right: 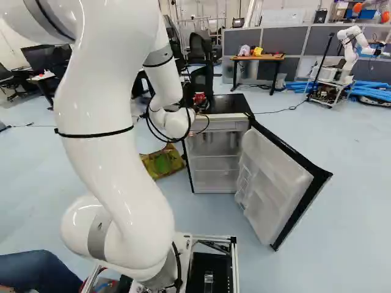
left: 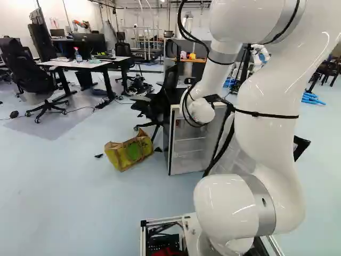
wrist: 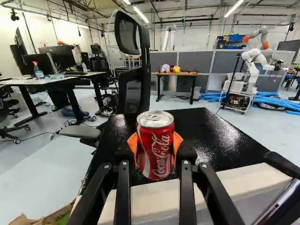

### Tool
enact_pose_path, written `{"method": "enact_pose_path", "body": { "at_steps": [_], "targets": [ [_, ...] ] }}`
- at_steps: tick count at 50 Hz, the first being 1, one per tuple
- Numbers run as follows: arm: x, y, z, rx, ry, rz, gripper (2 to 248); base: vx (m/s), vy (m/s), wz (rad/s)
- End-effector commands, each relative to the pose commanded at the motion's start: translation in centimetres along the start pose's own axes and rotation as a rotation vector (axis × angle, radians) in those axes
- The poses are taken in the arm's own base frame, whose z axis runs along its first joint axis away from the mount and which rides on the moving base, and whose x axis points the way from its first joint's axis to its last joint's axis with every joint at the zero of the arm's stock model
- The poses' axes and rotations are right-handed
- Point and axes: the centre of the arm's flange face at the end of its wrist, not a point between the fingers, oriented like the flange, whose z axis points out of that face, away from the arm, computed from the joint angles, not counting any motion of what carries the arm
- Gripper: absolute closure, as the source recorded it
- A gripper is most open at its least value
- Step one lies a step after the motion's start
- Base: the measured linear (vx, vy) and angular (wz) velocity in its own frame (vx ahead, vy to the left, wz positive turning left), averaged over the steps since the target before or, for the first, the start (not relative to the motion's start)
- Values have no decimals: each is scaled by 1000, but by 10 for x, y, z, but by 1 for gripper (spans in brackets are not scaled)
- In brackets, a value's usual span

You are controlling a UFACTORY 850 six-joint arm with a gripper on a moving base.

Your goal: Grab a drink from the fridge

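Red can, metal cylinder, clenched between the jaws' orange pads (pebbled, glossy fridge top beyond).

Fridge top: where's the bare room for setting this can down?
The widest bare patch of the fridge top runs from the red soda can toward the open door; another lies beyond the can, toward the wooden desk. Crowded: the side away from the door, beside the office chair, and around the gripper.
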Motion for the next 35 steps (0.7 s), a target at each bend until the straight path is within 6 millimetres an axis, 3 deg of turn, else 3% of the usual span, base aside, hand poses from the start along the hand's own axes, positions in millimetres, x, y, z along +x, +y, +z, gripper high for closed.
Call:
{"method": "enact_pose_path", "body": {
  "at_steps": [35],
  "targets": [
    [-12, -6, 62, 8, -71, 0, 156, 0, 0, 0]
  ]
}}
